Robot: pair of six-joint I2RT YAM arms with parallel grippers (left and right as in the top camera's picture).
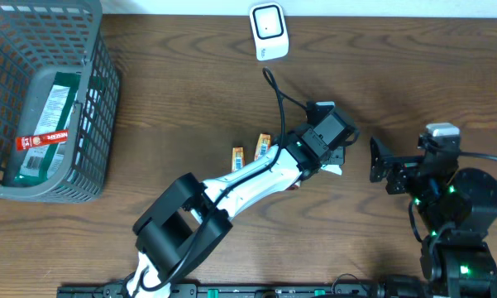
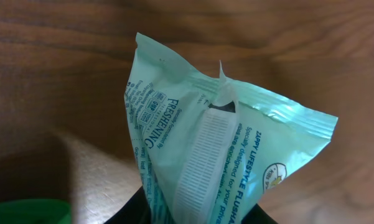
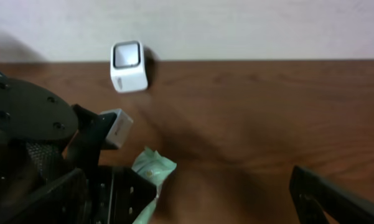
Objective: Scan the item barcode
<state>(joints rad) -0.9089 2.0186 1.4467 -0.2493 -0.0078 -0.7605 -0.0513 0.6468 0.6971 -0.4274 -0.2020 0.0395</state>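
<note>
The item is a mint-green wipes packet [image 2: 236, 149] with blue print, and my left gripper [image 1: 334, 159] is opening on its lower end. The packet hangs just above the table's middle, its crimped top corner toward the camera. In the right wrist view the packet [image 3: 153, 169] pokes out beside the left arm's black fingers. No barcode shows on the packet in any view. The white scanner [image 1: 268, 31] stands at the table's far edge, its window facing up. My right gripper [image 1: 379, 160] is open and empty, pointing left at the packet from a short gap away; one of its fingers [image 3: 336, 200] shows at the lower right.
A grey mesh basket [image 1: 99, 91] at the far left holds a green packet [image 1: 45, 124] and a red bar [image 1: 43, 139]. Two small orange packets [image 1: 238, 155] [image 1: 263, 145] lie beside the left arm. The scanner [image 3: 129, 65] sits against the back wall.
</note>
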